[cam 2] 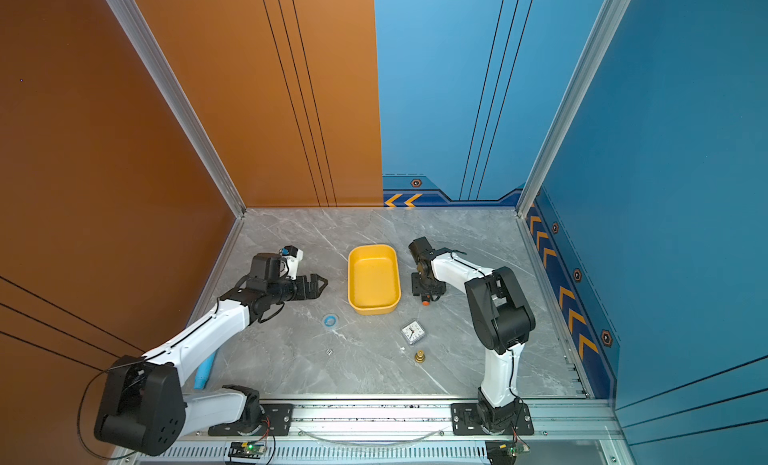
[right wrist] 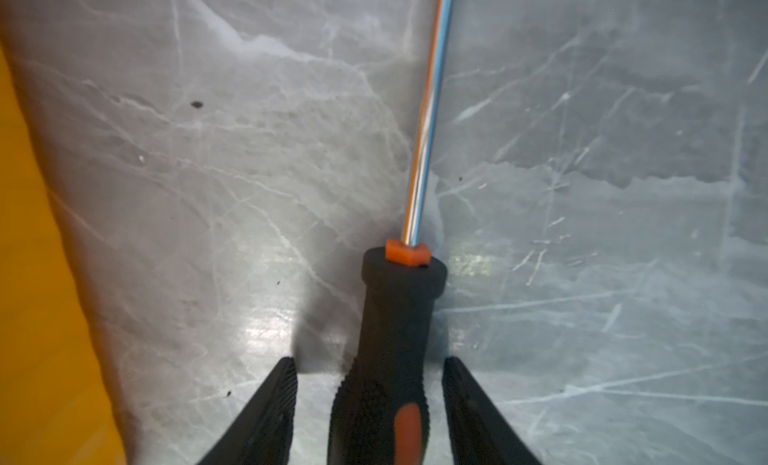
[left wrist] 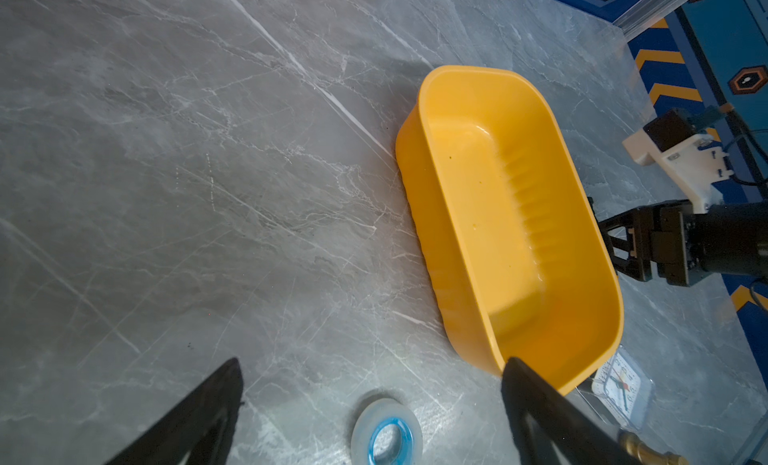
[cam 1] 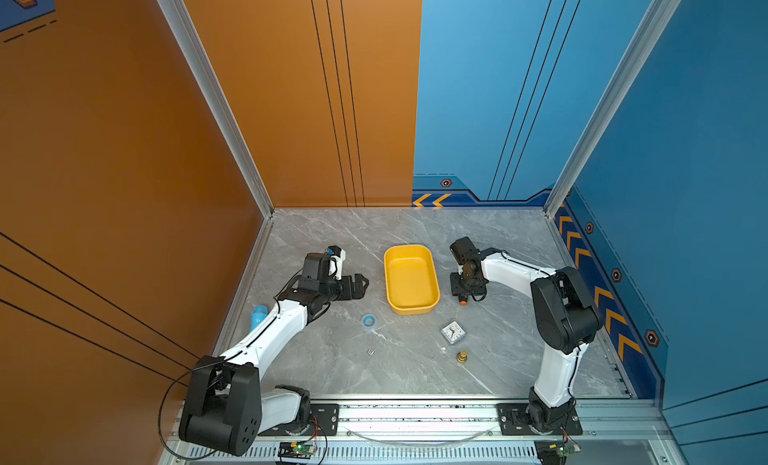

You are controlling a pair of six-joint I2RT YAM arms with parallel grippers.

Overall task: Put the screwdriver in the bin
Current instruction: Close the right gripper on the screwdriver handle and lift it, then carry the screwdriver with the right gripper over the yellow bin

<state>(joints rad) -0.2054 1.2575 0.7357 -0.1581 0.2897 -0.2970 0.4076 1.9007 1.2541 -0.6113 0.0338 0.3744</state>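
Note:
The screwdriver (right wrist: 395, 338) lies on the grey marble table just right of the bin, its thin shaft pointing away from the black-and-orange handle. In both top views only its orange butt end (cam 1: 463, 302) (cam 2: 425, 302) shows below the right wrist. My right gripper (right wrist: 369, 361) points down over the handle with a finger on each side and a small gap at each, so it is open. The yellow bin (cam 1: 411, 280) (cam 2: 374, 280) (left wrist: 478, 201) is empty. My left gripper (cam 1: 365, 285) (left wrist: 374, 361) hovers open to the left of the bin, holding nothing.
A clear tape roll with a blue core (cam 1: 369, 321) (left wrist: 386, 434) lies near the bin's front left corner. A small clock (cam 1: 453, 332), a brass fitting (cam 1: 462, 356) and a tiny die (cam 1: 370, 351) lie nearer the front. A blue tube (cam 1: 258, 315) rests by the left wall.

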